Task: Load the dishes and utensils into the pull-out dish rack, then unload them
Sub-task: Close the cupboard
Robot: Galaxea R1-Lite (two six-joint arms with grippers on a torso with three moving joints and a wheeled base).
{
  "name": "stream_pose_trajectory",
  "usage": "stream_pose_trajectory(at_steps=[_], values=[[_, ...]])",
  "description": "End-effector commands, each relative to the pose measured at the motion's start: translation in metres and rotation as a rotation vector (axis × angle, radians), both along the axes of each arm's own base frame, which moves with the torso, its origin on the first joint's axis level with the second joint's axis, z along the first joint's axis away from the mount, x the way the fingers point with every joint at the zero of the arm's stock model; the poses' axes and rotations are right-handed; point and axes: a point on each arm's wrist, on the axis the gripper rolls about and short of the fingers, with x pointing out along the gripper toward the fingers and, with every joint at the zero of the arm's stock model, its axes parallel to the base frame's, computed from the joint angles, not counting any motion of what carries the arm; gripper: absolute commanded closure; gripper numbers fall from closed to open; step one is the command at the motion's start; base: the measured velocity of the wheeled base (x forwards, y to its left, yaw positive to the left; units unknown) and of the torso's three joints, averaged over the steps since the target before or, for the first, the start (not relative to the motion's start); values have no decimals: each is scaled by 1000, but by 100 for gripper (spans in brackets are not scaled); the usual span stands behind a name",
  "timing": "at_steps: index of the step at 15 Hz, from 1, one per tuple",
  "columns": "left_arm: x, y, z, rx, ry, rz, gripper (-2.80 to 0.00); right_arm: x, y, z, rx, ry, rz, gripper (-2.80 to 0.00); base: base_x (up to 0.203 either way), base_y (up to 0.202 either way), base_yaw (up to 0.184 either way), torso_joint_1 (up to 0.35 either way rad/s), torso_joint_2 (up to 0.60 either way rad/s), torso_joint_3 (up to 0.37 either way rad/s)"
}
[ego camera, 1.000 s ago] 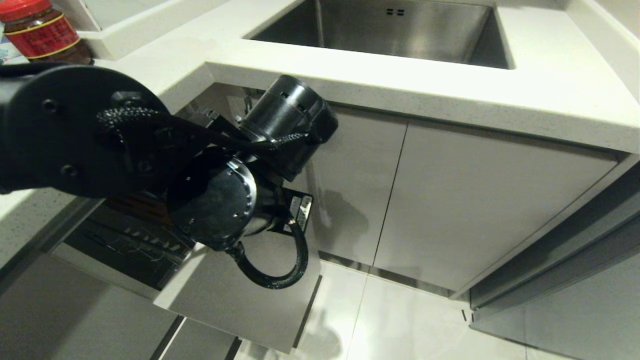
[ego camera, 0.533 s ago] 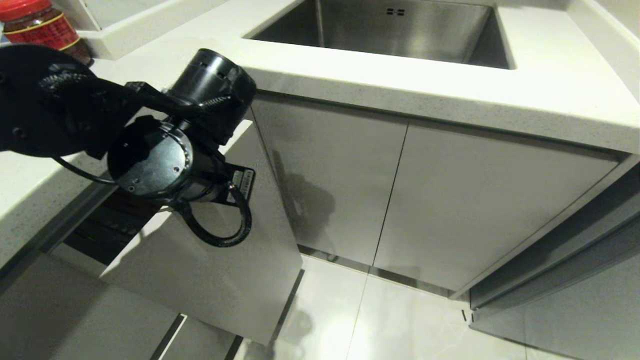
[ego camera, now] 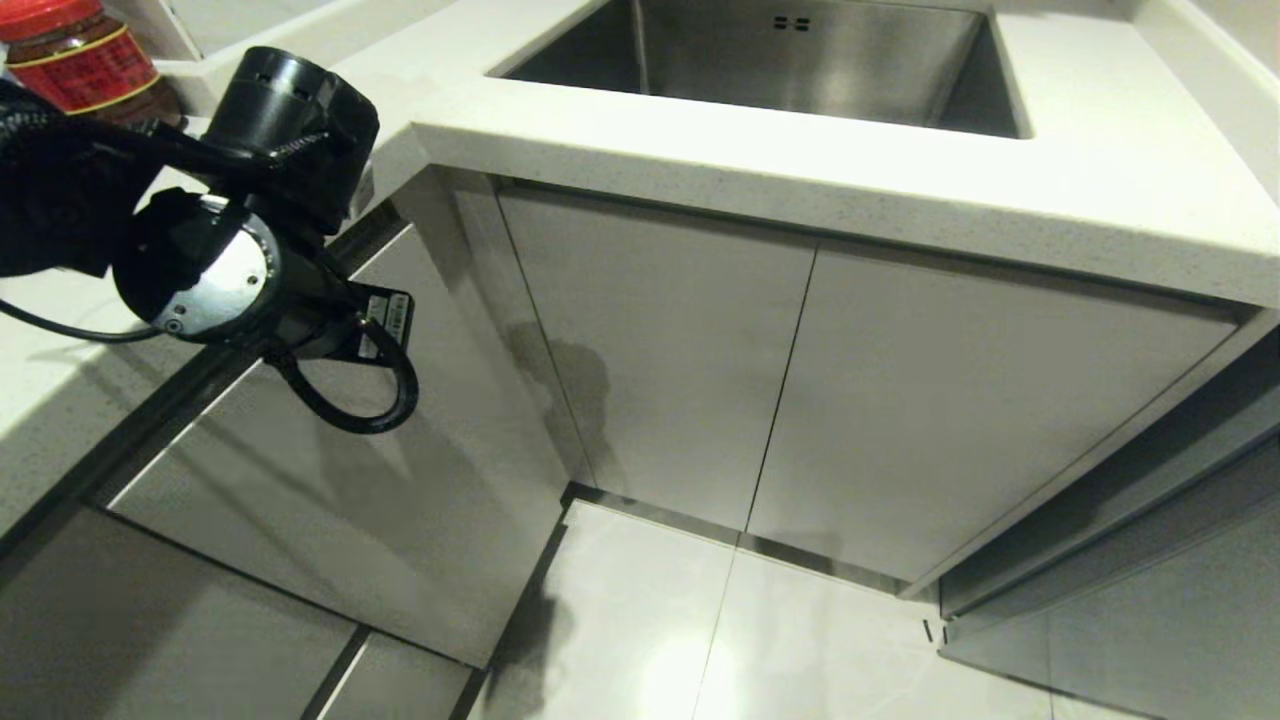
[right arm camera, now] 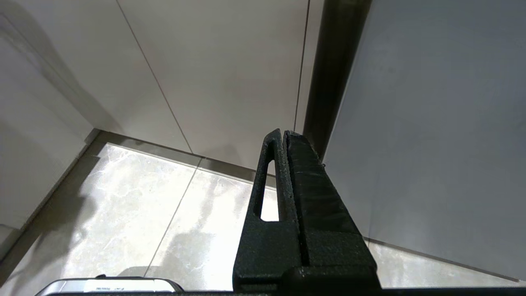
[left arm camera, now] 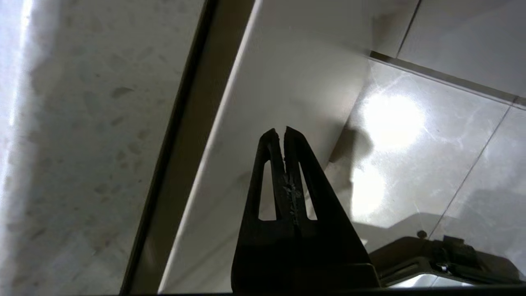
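The pull-out dish rack is pushed in under the counter, and only its white cabinet front (ego camera: pixel 330 480) shows; the wire basket is hidden. The dishes and the utensils are out of view. My left arm (ego camera: pixel 240 270) hangs at the counter's edge above that front. In the left wrist view my left gripper (left arm camera: pixel 282 130) is shut and empty, its tips over the white front (left arm camera: pixel 263 82); I cannot tell whether they touch it. My right gripper (right arm camera: pixel 283 133) is shut and empty, parked low over the floor tiles beside the cabinets.
A steel sink (ego camera: pixel 780 60) is set in the pale countertop (ego camera: pixel 900 190). A red-lidded jar (ego camera: pixel 80 60) stands at the far left on the counter. Two closed cabinet doors (ego camera: pixel 900 400) face me, with glossy floor tiles (ego camera: pixel 800 650) below.
The rack's front has slid back under the counter, hiding the wire basket that showed a second ago. My left arm has swung up and to the left along with it.
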Motion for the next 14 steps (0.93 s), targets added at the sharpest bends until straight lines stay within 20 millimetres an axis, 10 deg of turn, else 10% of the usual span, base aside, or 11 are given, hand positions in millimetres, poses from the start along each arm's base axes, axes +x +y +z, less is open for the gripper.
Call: stream_pose_trajectory(at_steps=[1, 9, 14], values=[[-1, 2, 1, 1, -2, 7, 0, 2, 0, -7, 0, 28, 1, 0, 0, 0, 0, 0, 0, 0], [-29, -20, 9, -42, -17, -148, 0, 2, 0, -7, 0, 26, 0, 0, 0, 0, 0, 0, 0, 0], [-77, 2, 56, -310, -159, -425, 0, 2, 0, -7, 0, 26, 0, 0, 0, 0, 0, 0, 0, 0]])
